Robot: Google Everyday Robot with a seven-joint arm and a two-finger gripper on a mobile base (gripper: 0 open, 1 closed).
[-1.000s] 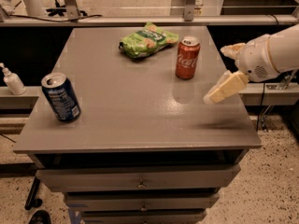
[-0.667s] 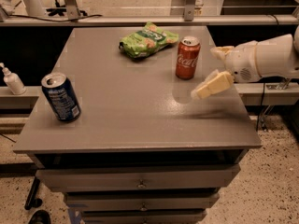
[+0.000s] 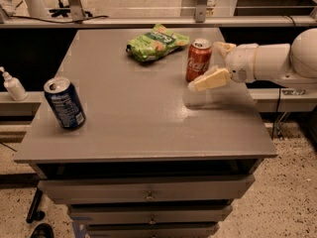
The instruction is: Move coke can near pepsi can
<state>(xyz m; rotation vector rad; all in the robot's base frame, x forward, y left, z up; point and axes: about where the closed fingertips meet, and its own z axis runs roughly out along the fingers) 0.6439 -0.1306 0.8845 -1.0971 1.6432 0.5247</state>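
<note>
The red coke can point(image 3: 198, 59) stands upright at the back right of the grey table point(image 3: 138, 108). The dark blue pepsi can point(image 3: 65, 103) stands upright near the table's front left edge, far from the coke can. My gripper point(image 3: 210, 63) reaches in from the right on a white arm point(image 3: 270, 63). It is open, with one cream finger point(image 3: 210, 80) just in front of the coke can and the other finger point(image 3: 224, 47) behind and to the can's right. The can sits at the mouth of the fingers, not held.
A green snack bag point(image 3: 155, 43) lies at the back of the table, just left of the coke can. A white pump bottle point(image 3: 13, 86) stands on a lower ledge to the left. Drawers sit below the tabletop.
My gripper has moved left toward the coke can, from well right of it to flanking it. Both cans and the bag have not moved.
</note>
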